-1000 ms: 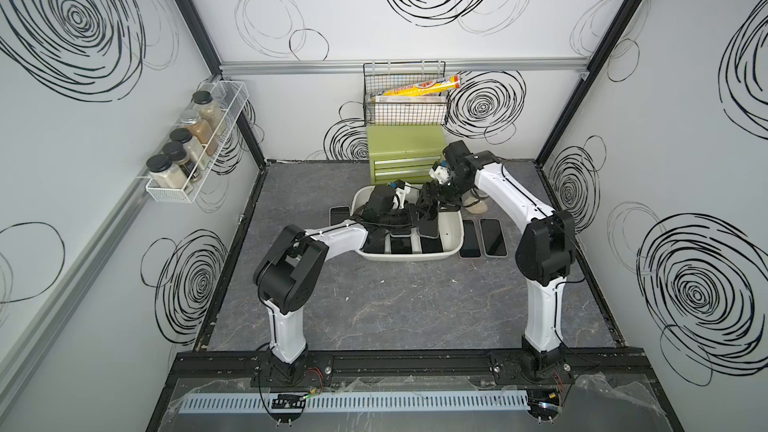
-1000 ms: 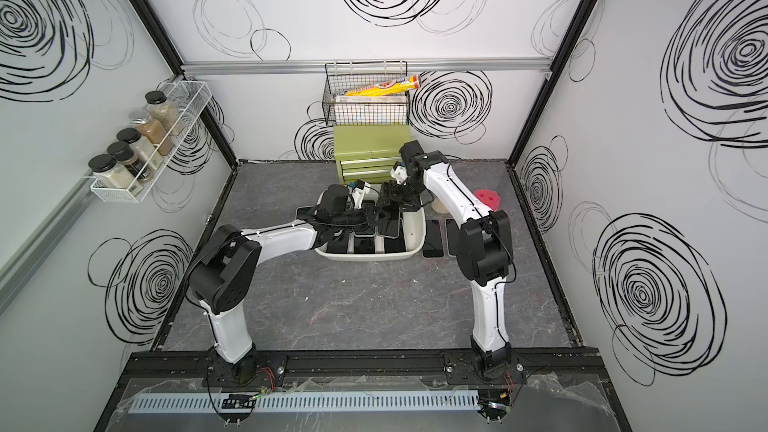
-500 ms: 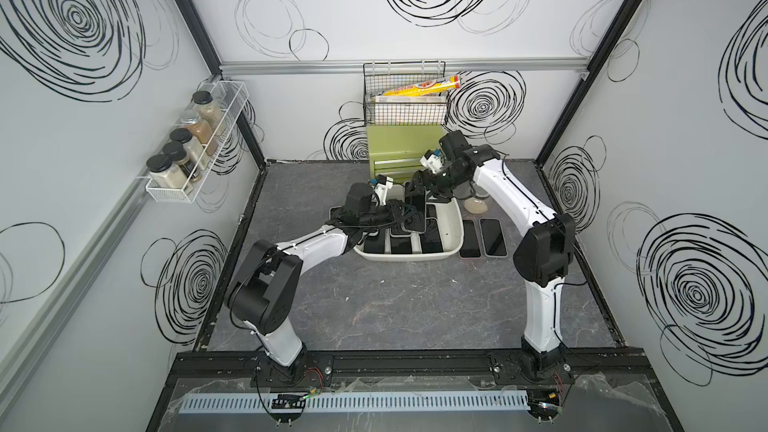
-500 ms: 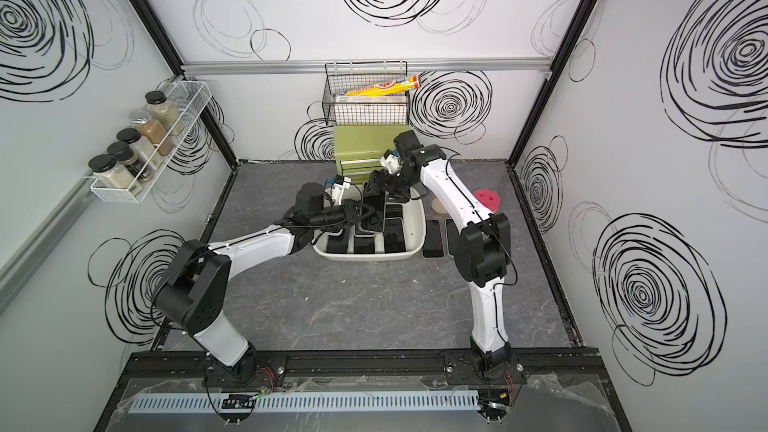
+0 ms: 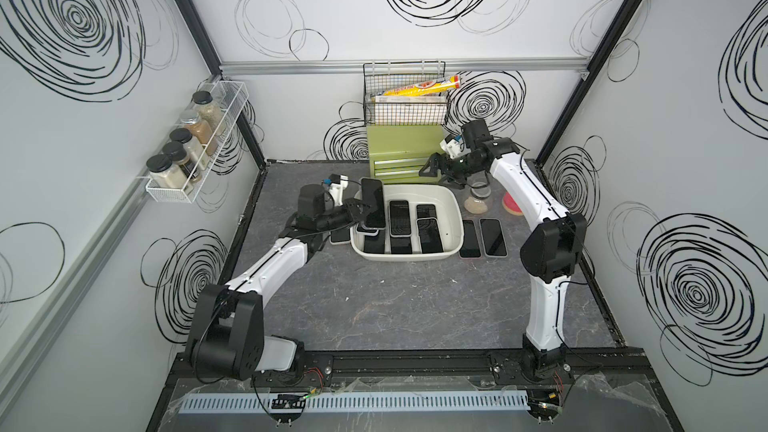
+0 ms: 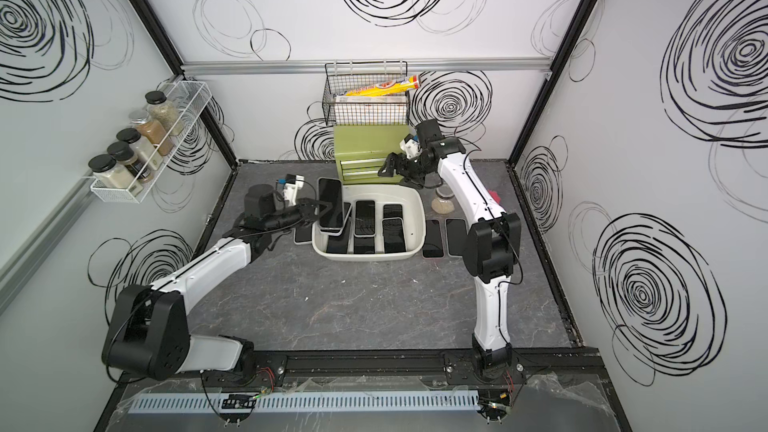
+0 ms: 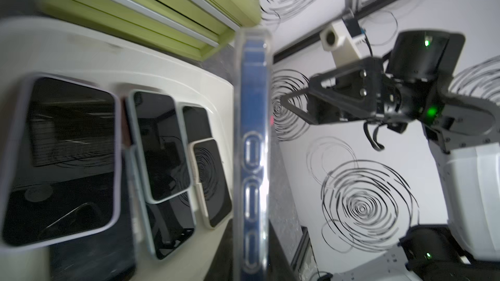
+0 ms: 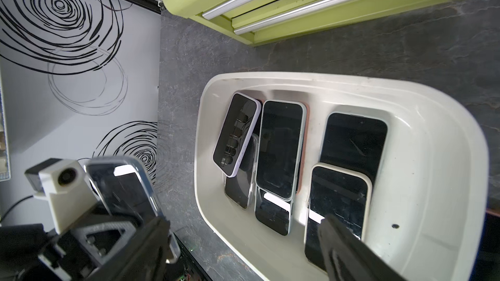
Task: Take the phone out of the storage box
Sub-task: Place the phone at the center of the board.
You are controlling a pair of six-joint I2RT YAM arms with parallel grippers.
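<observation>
Left gripper [image 5: 360,213] clamps narrowly on the clear-cased, dark-screened phone [image 5: 372,200], raised on edge; the off-white rounded plastic storage box [image 5: 455,218] lies below, beside those jaws. Such a thin pinch may let it pivot and fall into the box. Right gripper [image 5: 432,168] gapes wide, empty

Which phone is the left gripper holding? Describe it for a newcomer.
Start at the off-white storage box before the green drawer chest. Above its left-arm end, the left gripper grips a clear-cased phone. It alone is raised; the others lie down.
</observation>
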